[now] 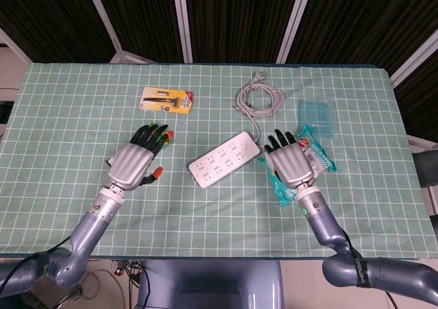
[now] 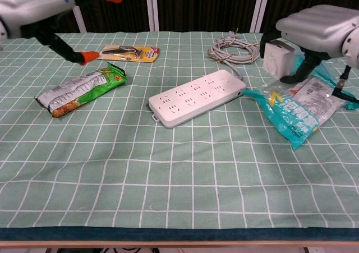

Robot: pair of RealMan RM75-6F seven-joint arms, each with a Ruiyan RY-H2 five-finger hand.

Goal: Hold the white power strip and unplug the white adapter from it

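The white power strip point(image 1: 224, 160) point(image 2: 197, 96) lies slanted in the middle of the checked cloth with nothing plugged into it and no hand on it. My right hand point(image 1: 290, 163) point(image 2: 314, 31) is raised to the right of the strip and holds the white adapter point(image 2: 277, 58) underneath it; in the head view the hand hides the adapter. My left hand point(image 1: 137, 159) point(image 2: 42, 3) is lifted well to the left of the strip, fingers spread, holding nothing.
A green snack packet point(image 1: 135, 151) point(image 2: 81, 88) lies under the left hand. A teal bag point(image 1: 313, 159) point(image 2: 300, 110) sits below the right hand. A coiled grey cable point(image 1: 259, 101), a yellow carded tool point(image 1: 166, 101) and a clear lid point(image 1: 316, 117) lie further back.
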